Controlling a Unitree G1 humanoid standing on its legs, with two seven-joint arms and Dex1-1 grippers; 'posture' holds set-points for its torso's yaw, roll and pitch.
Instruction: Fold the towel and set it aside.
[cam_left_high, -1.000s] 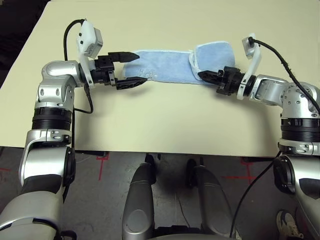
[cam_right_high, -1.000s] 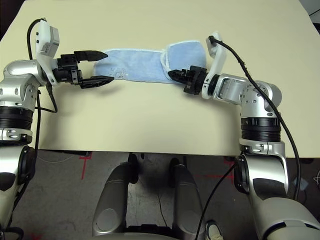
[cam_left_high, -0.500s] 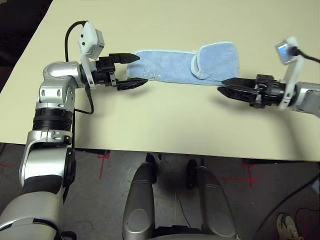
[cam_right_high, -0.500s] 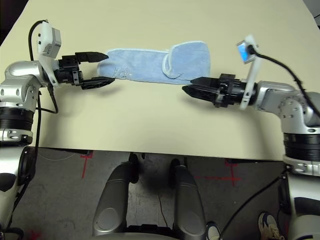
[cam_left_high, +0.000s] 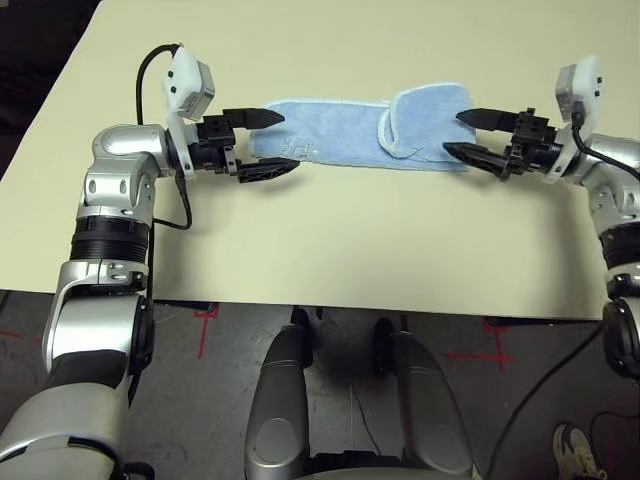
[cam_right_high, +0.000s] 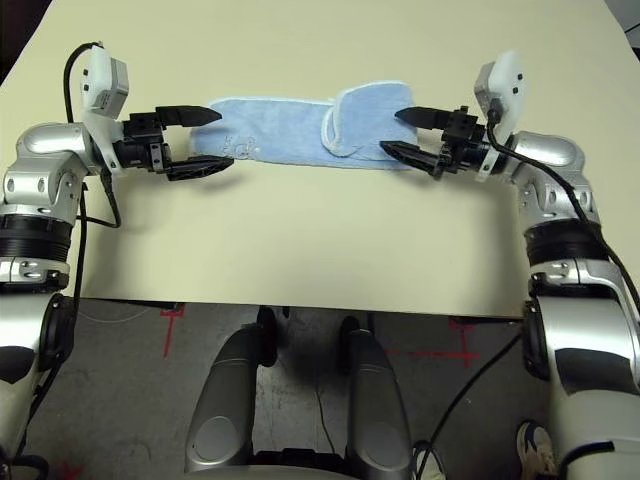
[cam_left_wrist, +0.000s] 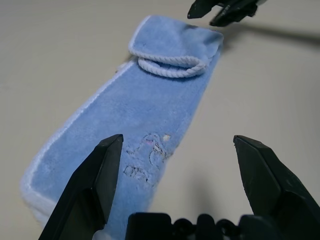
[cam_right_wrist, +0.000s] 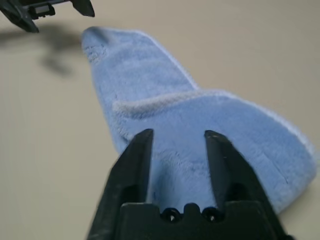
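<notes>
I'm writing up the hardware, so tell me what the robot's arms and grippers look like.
Both arms are silver metal with black ribbed bands at the joints. The left gripper and right gripper each have two pointed black fingers. A white camera housing sits on each wrist, fed by a black cable.

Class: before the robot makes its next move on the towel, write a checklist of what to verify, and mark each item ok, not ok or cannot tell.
1. Towel lies on the table, well inside its edges: ok.
2. Towel's right end already folded over: ok.
3. Left pincer open at the towel's left end, holding nothing: ok.
4. Right pincer open at the folded end, holding nothing: ok.
5. Right fingers touching the cloth: cannot tell.
6. Fold complete: not ok.
</notes>
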